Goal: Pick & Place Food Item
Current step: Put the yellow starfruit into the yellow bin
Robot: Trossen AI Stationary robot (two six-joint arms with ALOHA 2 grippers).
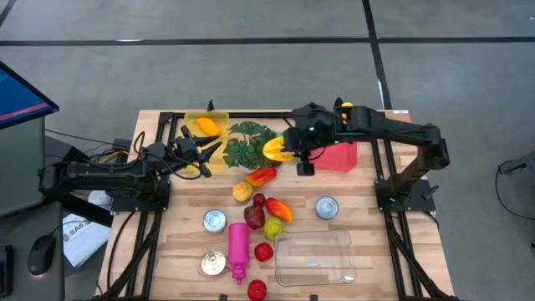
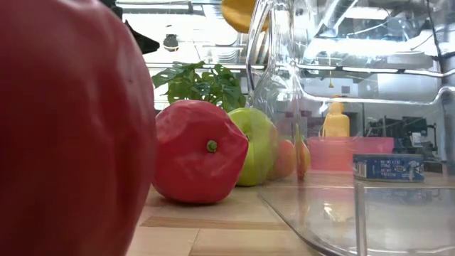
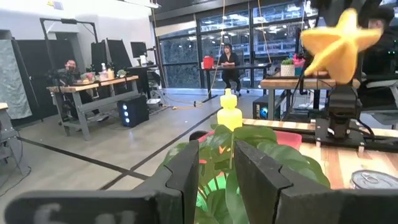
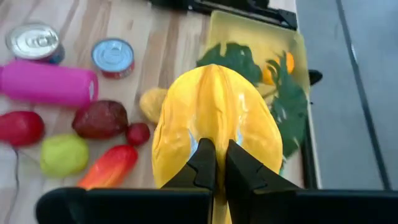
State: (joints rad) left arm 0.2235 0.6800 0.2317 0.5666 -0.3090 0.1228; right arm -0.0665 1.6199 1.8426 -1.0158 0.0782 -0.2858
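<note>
A yellow starfruit (image 1: 273,150) (image 4: 214,106) hangs in the air beside the green leafy plant (image 1: 245,143), with my right gripper (image 1: 289,150) (image 4: 216,158) shut on it. The left wrist view shows it end-on as a star (image 3: 339,40), high above the table. My left gripper (image 1: 211,151) (image 3: 216,171) waits level at the plant's left side, near the yellow tray (image 1: 189,118). Its fingers stand a little apart with nothing between them. Several other toy foods (image 1: 267,213) lie on the wooden table's middle. My right gripper pinches one ridge of the starfruit (image 4: 214,134) between its two fingers. The fingers slant down from the table's right side and lie along the ridge. The fruit hangs below the fingers, lifted clear of the table and the plant.
A clear plastic container (image 1: 314,258) stands near the front edge, and a red box (image 1: 341,156) lies under the right arm. Three cans (image 1: 215,220) (image 1: 326,206) (image 1: 212,264) stand and a pink bottle (image 1: 238,248) lies among the foods. An orange fruit (image 1: 206,127) lies on the tray.
</note>
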